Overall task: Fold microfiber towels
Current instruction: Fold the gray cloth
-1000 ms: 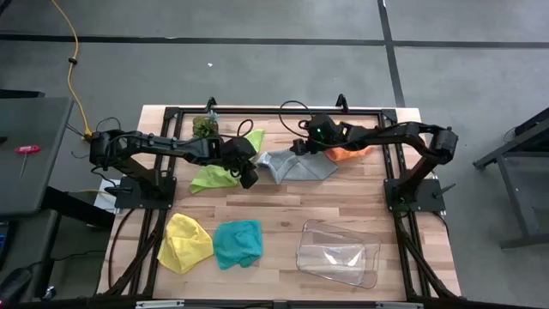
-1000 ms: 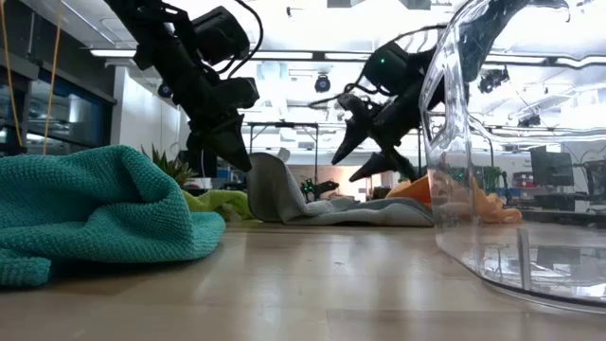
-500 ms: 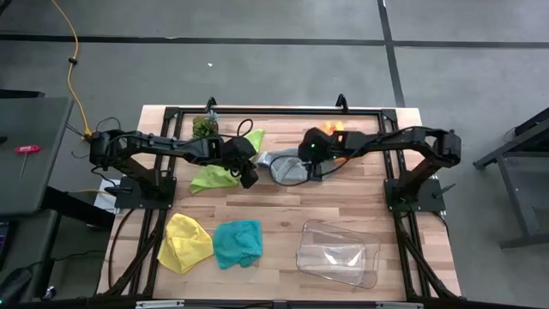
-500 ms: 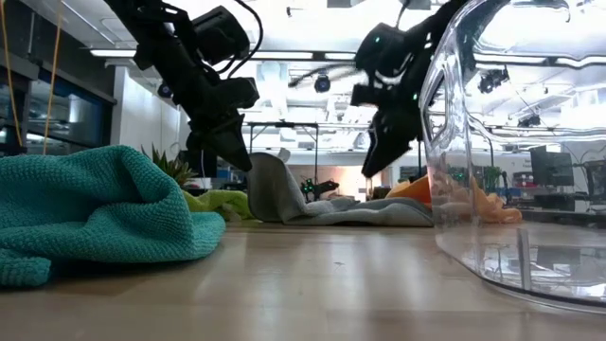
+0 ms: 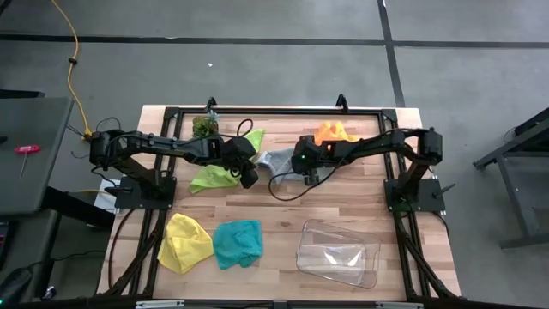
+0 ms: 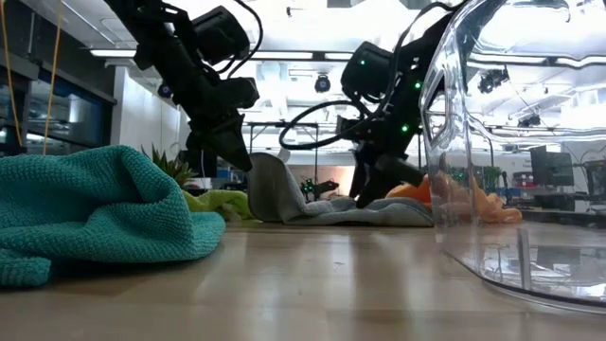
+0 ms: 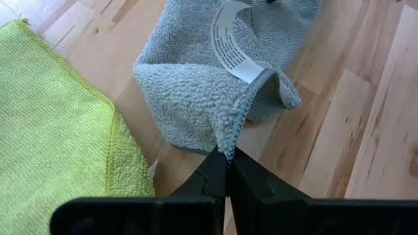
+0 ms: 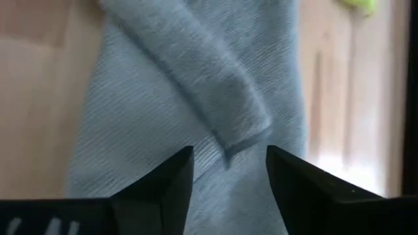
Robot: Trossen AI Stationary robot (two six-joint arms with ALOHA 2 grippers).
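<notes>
1. Grey towel lies in the middle of the table, between the two arms.
2. Left gripper is pressed tight on one corner of the grey towel. That corner is lifted up off the wood. A white tag shows on the cloth just past the fingers.
3. Right gripper hangs right over the middle of the grey towel. Its fingers are spread apart with nothing between them, and the cloth shows in the gap below.
4. A thick fold of grey cloth runs slantwise under the right gripper. One edge of the fold ends just in front of the gap.
5. What matters most is this: the grey towel runs across the table, from the left gripper's pinched corner on past the spot under the right gripper. So the left arm is by one end of the cloth and the right arm is over its middle.
6. It looks like the right gripper should drop straight down and pinch the cloth under it. Then both arms could pull the towel flat to fold it.
7. If the right gripper grabs the thick fold and not the edge, the towel may stay bunched up.
8. Lime towel lies flat just beside the left gripper. Orange towel sits at the far edge, behind the right arm.
9. Yellow towel and teal towel lie crumpled near the front, well apart from both grippers. None of the towels looks folded yet.
</notes>
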